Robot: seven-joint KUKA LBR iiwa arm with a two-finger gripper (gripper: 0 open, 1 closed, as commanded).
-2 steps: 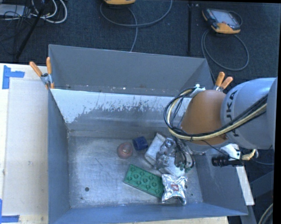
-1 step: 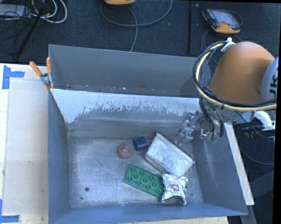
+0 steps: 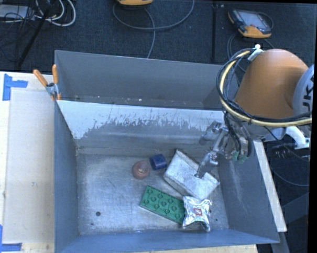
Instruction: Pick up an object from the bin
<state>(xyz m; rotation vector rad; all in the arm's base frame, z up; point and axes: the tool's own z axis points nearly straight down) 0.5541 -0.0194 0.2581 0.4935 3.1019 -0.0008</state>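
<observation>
Since that pale grey rectangular block [image 3: 184,172] under the fingers [image 3: 204,171] looks light and stiff, I'd pinch its narrow sides, though I can't tell how open they are.

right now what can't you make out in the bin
In the camera view:
- grey block: part of its top is hidden by the gripper; whether they touch or are apart, cannot tell.
- green plate: right end hidden under the foil wrapper.
- the wrapper's print: too small to read.
- blue piece and pink disc: too small to name.
</observation>
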